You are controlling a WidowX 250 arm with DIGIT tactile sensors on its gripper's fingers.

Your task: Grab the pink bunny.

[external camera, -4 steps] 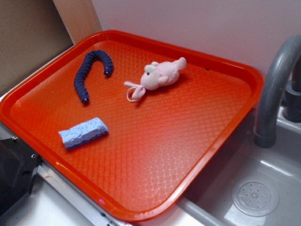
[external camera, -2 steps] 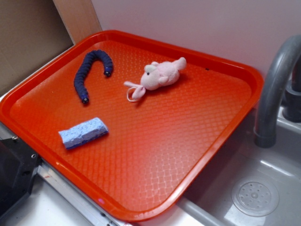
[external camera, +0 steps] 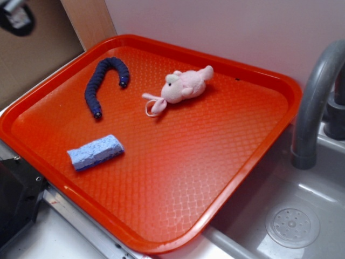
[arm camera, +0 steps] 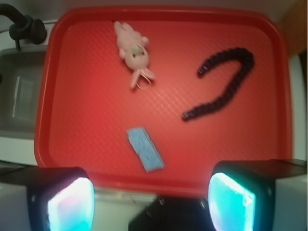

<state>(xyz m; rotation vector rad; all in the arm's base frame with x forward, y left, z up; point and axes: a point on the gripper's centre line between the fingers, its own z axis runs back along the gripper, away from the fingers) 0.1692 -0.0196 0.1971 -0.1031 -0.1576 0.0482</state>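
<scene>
The pink bunny (external camera: 183,86) lies on the red tray (external camera: 178,199), near the back of it, close to the wall. It is on its back, with its ears and a thin ribbon loop stretched out toward the middle of the tray. Nothing is touching it.

My gripper (arm camera: 151,202) is wide open and holds nothing. From my wrist view I see my two fingers (arm camera: 72,204) at the bottom edge, spread far apart, with the whole tray spread out below them. So I am high up and well away from the bunny. In the outside view only a small dark bit of my arm shows in the top corner.

So I think the job has hardly begun. The bunny is not grabbed yet. I must get over the bunny, go down to it, and squeeze shut around its soft body.

Two other things sit on the tray. A dark blue worm toy (external camera: 105,81) curves near the far left corner, just beside the bunny but not touching it. A blue sponge (external camera: 96,152) lies closer to the front, well apart from the bunny. I must not pick those. A gray tap (external camera: 315,102) and a sink (external camera: 294,224) are off to the side of the tray.
</scene>
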